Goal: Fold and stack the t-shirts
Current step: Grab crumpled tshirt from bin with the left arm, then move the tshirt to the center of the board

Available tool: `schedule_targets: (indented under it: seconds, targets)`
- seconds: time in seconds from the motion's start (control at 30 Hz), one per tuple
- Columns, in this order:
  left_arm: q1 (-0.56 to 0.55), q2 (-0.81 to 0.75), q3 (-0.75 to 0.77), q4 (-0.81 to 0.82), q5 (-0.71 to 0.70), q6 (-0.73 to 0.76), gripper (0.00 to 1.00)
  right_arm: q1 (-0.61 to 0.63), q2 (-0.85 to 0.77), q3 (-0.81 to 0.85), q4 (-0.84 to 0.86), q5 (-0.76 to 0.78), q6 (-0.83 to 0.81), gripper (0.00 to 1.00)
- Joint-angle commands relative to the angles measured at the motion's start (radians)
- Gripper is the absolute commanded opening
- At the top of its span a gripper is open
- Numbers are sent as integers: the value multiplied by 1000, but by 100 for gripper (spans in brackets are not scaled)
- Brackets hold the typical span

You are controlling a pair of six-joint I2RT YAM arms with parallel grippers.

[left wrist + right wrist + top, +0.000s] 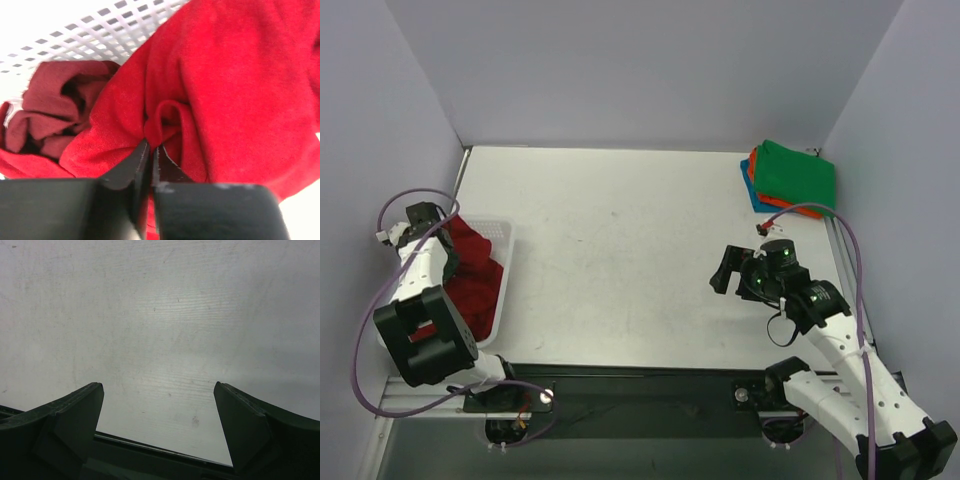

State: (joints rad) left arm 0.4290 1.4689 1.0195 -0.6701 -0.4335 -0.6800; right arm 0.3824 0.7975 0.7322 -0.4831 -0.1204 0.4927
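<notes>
Your left gripper (151,152) is pressed together, pinching a fold of the red shirt (240,90) inside the basket (100,30). The maroon shirt (55,95) lies just beside it. Your right gripper (159,405) is spread wide over the bare table (160,315). At the far right corner, the folded green shirt (796,172) lies on top of the orange shirt (751,168) and the blue shirt (758,200).

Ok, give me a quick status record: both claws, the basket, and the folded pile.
left claw: shut on a fold of the bright red shirt, in the basket
right claw: open, empty, over the table
basket: white mesh, left side; also holds crumpled maroon shirt
folded pile: far right; green shirt on top, orange shirt and blue shirt beneath
</notes>
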Motion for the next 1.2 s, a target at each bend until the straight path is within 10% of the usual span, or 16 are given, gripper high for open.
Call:
schedule_targets:
  seconds: [0.0,0.57,0.83,1.17]
  targets:
    - [4,-85,34,43,81,20,5,9,9,-5,-11,-1,-13,100]
    - [-45,-435,451,41,522,53,0,9,66,41,17,-31,-13,99]
    - [-627,-308,864,15,304,122,0,9,81,133,29,-38,0,99]
    - [-1163,-108,852,99,56,209,0,12,49,182,28,-28,12,98]
